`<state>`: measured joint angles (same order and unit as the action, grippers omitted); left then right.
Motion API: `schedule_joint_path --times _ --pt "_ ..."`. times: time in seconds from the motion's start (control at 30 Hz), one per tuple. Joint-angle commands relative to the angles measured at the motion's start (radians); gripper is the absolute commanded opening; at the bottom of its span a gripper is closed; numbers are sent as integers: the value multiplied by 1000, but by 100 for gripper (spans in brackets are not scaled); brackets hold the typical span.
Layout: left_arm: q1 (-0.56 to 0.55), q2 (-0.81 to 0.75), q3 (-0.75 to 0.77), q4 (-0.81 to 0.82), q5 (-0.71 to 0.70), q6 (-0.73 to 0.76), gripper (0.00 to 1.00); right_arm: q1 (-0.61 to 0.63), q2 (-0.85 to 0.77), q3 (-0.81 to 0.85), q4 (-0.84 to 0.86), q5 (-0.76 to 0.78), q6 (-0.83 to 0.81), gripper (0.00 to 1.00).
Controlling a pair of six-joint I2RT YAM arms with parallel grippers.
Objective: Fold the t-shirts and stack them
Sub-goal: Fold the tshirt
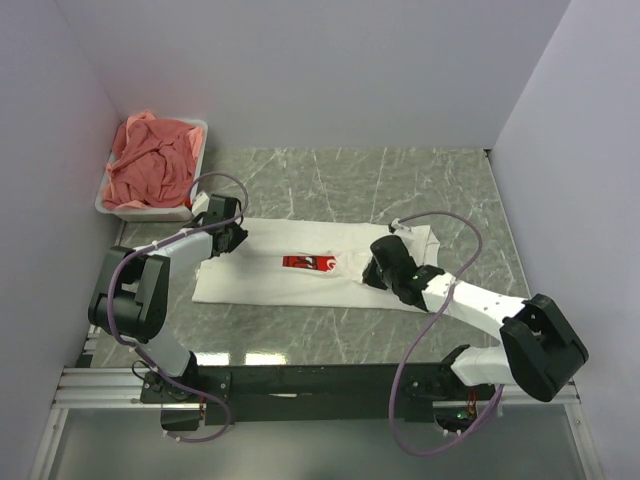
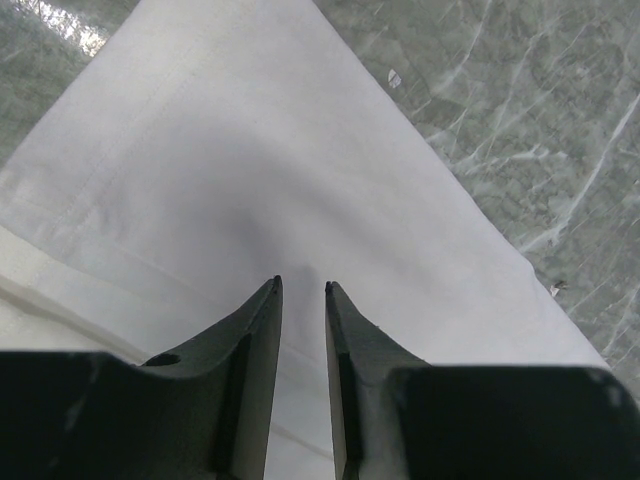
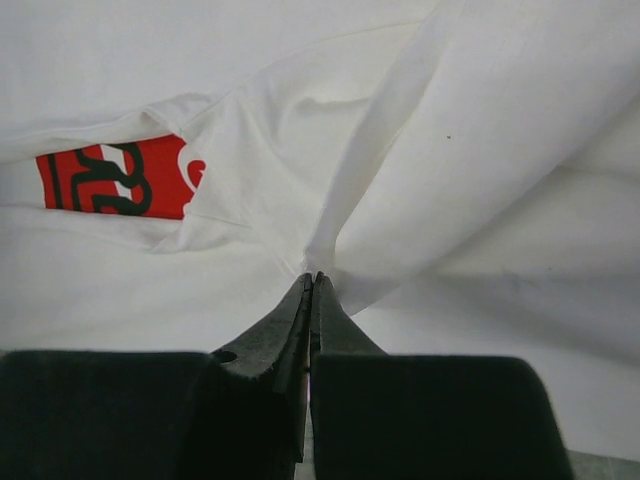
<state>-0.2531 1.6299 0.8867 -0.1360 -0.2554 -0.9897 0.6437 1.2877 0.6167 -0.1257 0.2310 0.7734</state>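
Top external: table [image 1: 430, 185] w/ white t-shirt [image 1: 290, 285] at ctr, long axis L–R between arms. Right gripper [image 3: 312, 277] clenched on raised fold at right end; left gripper [image 2: 301, 287] parted over left end, holding nothing.

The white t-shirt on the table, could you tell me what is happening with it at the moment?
Two robot arms are working on the white t-shirt, which lies across the table, partly folded lengthwise. The right gripper is shut on a fold of cloth beside the red print, which that fold partly covers. The left gripper is open over the shirt's other end, gripping nothing. The pink t-shirts lie unfolded in the tub at the far left.
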Motion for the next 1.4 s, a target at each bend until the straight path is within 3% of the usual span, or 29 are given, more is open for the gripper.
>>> schedule_joint_path --times 0.0,0.47,1.23,1.37 --pt "-5 -2 -12 35 8 -9 29 7 -45 -43 165 -28 46 3" --pt "-6 -42 3 35 24 23 27 7 -151 -149 344 -107 79 6" --pt "-26 -87 5 12 39 37 28 10 97 24 359 -186 168 4" --pt "-34 -96 3 19 60 52 31 10 131 34 362 -202 170 15"
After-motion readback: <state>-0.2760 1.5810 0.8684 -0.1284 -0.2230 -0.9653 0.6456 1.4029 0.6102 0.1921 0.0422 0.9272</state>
